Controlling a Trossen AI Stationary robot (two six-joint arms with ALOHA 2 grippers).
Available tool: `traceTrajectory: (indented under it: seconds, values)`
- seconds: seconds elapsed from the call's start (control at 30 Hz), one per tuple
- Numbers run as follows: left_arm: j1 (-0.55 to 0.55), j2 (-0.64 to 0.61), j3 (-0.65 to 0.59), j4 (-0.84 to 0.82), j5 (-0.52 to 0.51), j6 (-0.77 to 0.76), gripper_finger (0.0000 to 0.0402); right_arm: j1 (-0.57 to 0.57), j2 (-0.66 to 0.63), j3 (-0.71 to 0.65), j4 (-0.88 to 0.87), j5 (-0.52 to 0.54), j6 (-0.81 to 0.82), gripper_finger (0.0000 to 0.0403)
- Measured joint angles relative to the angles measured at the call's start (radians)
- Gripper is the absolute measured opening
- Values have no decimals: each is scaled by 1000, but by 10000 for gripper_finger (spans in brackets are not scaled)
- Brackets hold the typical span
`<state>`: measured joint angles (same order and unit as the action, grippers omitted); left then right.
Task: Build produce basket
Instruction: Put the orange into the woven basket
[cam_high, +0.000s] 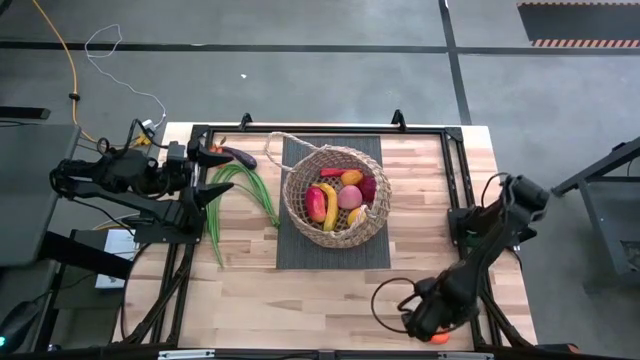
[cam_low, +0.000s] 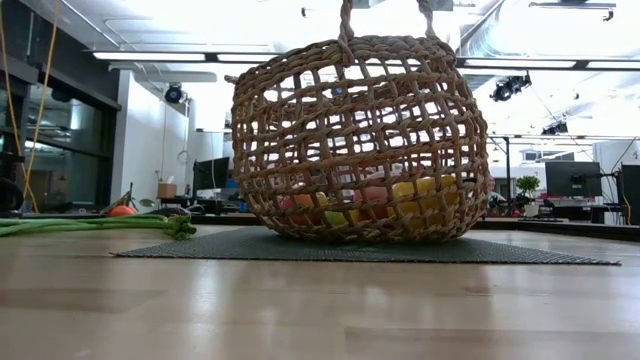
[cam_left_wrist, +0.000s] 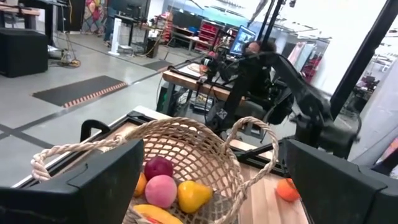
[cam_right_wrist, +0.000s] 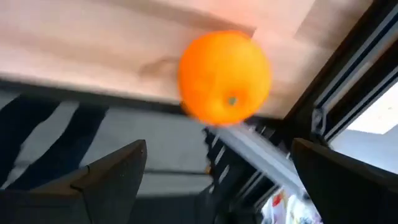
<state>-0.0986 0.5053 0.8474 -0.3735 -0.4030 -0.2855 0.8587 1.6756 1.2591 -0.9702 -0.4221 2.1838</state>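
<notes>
The round wicker basket (cam_high: 335, 195) stands on a dark mat (cam_high: 300, 255) at the table's middle. It holds a banana (cam_high: 329, 207), a pink fruit (cam_high: 349, 196) and other produce. Long green bean stalks (cam_high: 243, 188) and a purple eggplant (cam_high: 238, 156) lie on the table left of it. An orange (cam_right_wrist: 225, 78) lies at the table's near right corner. My right gripper (cam_high: 430, 325) is open just above it, pointing down, touching nothing. My left gripper (cam_high: 207, 178) is open and level at the left, facing the basket (cam_left_wrist: 186, 155).
A black frame rail (cam_high: 455, 180) runs along the table's right side and another along the far edge (cam_high: 320, 128). The orange (cam_high: 438, 338) lies close to the table's near edge. Bare wood (cam_high: 300, 305) stretches between mat and near edge.
</notes>
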Motion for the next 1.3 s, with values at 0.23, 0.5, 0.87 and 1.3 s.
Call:
traceTrajectory:
  seconds: [0.23,0.5,0.87,1.3]
  values:
    - [0,0,0,29,0,-3,374,-1,122,-1,33,-33,2,388]
    - [0,0,0,37,0,-3,374,6,205,-1,15,-71,-27,388]
    - [0,0,0,36,0,-1,374,6,296,-1,19,-87,-53,388]
    - [0,0,0,35,-12,-6,374,6,297,2,16,-76,-111,328]
